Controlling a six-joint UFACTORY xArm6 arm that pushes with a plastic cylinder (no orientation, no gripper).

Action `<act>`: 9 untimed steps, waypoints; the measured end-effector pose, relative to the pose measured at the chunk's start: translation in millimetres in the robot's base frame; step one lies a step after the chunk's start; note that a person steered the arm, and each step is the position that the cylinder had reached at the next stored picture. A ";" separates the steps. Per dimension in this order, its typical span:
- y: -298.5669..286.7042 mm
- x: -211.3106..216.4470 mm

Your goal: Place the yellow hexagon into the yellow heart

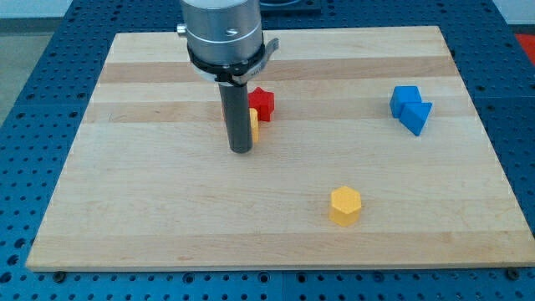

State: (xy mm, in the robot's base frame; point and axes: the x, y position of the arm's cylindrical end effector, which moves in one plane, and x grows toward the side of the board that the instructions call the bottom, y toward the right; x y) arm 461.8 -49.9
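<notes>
Though mid-board, yellow hexagon (344, 205) unhemmed.

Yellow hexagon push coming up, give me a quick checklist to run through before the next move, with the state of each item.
1. Yellow hexagon in plain view, nothing touching it: ok.
2. Yellow heart fully visible: not ok, mostly hidden behind the rod.
3. My tip behind the hexagon for the push: not ok, it sits by the heart.
4. Red block apart from the heart: not ok, they touch.
5. Blue blocks out of the path: ok, at the view's right.
</notes>
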 end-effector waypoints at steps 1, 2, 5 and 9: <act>38.0 19.9; 111.1 35.1; 221.6 127.7; 135.4 78.8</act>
State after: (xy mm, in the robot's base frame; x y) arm 540.6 85.5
